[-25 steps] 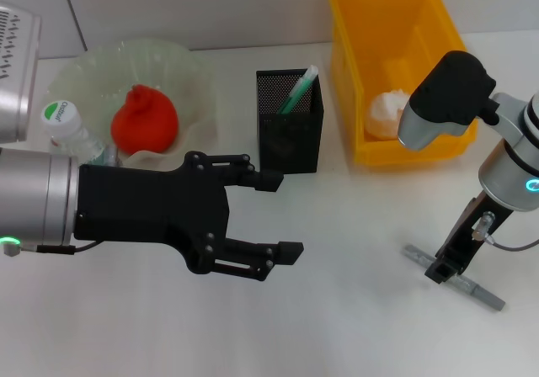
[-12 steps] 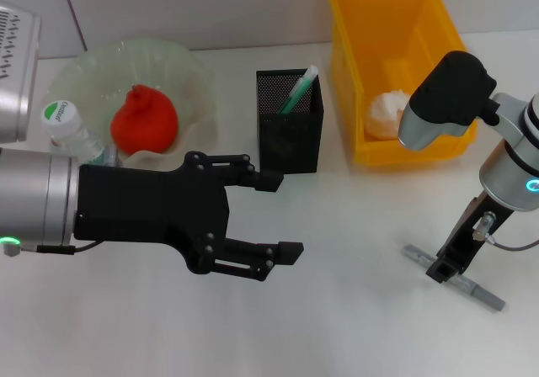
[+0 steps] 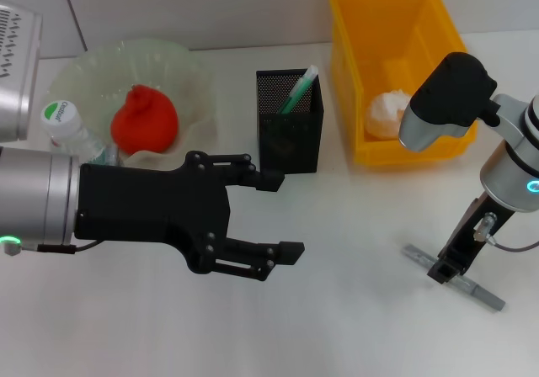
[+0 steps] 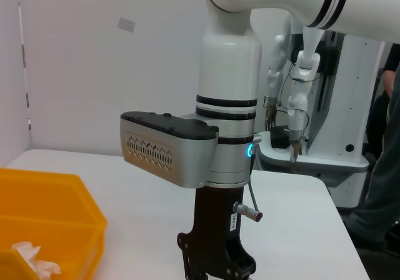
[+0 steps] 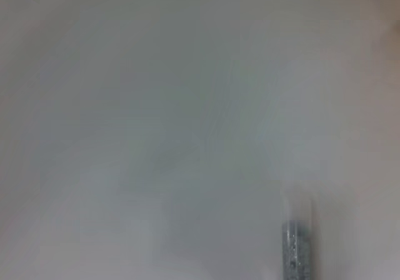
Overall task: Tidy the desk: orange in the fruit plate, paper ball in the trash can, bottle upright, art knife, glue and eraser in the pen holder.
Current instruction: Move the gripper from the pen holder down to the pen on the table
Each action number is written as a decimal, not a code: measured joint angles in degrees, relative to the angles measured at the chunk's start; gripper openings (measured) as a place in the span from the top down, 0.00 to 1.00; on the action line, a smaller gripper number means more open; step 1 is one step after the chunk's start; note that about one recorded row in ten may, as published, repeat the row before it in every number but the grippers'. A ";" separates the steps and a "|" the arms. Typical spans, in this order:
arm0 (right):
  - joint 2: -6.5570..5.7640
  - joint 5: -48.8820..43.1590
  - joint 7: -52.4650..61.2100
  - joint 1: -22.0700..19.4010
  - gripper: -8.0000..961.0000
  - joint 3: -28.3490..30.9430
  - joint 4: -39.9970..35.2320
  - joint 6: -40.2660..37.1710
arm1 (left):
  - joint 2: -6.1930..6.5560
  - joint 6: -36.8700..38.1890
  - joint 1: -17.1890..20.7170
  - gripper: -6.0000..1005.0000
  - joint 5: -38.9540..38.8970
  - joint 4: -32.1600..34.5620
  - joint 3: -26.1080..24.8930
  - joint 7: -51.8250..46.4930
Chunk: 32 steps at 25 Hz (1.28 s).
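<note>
A grey art knife [image 3: 467, 286] lies flat on the white table at the front right. My right gripper [image 3: 444, 268] is down on its middle, and the right wrist view shows only one end of the knife [image 5: 294, 252] close up. My left gripper [image 3: 286, 215] hovers open and empty in front of the black mesh pen holder [image 3: 289, 133], which holds a green-and-white stick [image 3: 299, 89]. The orange [image 3: 145, 120] rests in the pale green fruit plate [image 3: 181, 61]. A paper ball [image 3: 386, 112] sits in the yellow bin [image 3: 396, 23]. The green-capped bottle [image 3: 63, 123] stands beside the plate, partly behind my left arm. No eraser is in view.
The wall runs close behind the plate, the holder and the bin. The left wrist view looks across the table at my right arm [image 4: 225, 149], with the yellow bin [image 4: 50, 211] beside it and other machinery beyond the table's far edge.
</note>
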 joint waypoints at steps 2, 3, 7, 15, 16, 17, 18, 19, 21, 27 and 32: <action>0.00 -0.02 0.01 0.00 0.73 0.00 0.05 0.00 | 0.00 0.01 0.00 0.16 0.00 0.00 0.00 -0.01; 0.00 -0.03 0.01 -0.01 0.74 0.00 0.06 0.00 | 0.00 0.03 -0.01 0.16 0.00 0.00 0.00 -0.03; 0.00 -0.03 0.01 -0.17 0.74 0.00 -0.11 0.00 | 0.00 0.08 -0.10 0.16 0.00 0.00 0.03 -0.11; 0.00 -0.83 0.02 -0.20 0.79 0.00 -0.01 0.06 | 0.00 0.09 -0.16 0.16 0.00 0.00 0.09 -0.15; 0.00 -0.89 0.03 -0.19 0.79 0.00 0.05 0.10 | 0.00 0.09 -0.17 0.16 0.00 0.00 0.09 -0.15; 0.00 -0.90 0.06 -0.19 0.80 0.00 0.09 0.12 | 0.00 0.09 -0.17 0.16 0.00 0.00 0.09 -0.14; 0.00 -0.91 0.07 -0.18 0.80 0.00 0.10 0.13 | 0.00 0.09 -0.18 0.16 0.00 0.00 0.09 -0.14; 0.00 -0.91 0.09 -0.18 0.81 0.00 0.10 0.14 | 0.00 0.09 -0.18 0.16 0.00 0.00 0.09 -0.14; 0.00 -0.91 0.11 -0.18 0.82 0.00 0.07 0.16 | 0.00 0.09 -0.18 0.16 0.00 0.00 0.09 -0.12; -0.01 -0.92 0.15 -0.21 0.85 -0.45 -0.09 0.21 | 0.00 0.08 -0.18 0.16 0.00 0.00 0.09 -0.10; -0.01 -1.32 0.51 -0.29 0.87 -2.17 -0.17 0.55 | 0.00 0.08 -0.18 0.16 0.00 0.00 0.09 -0.09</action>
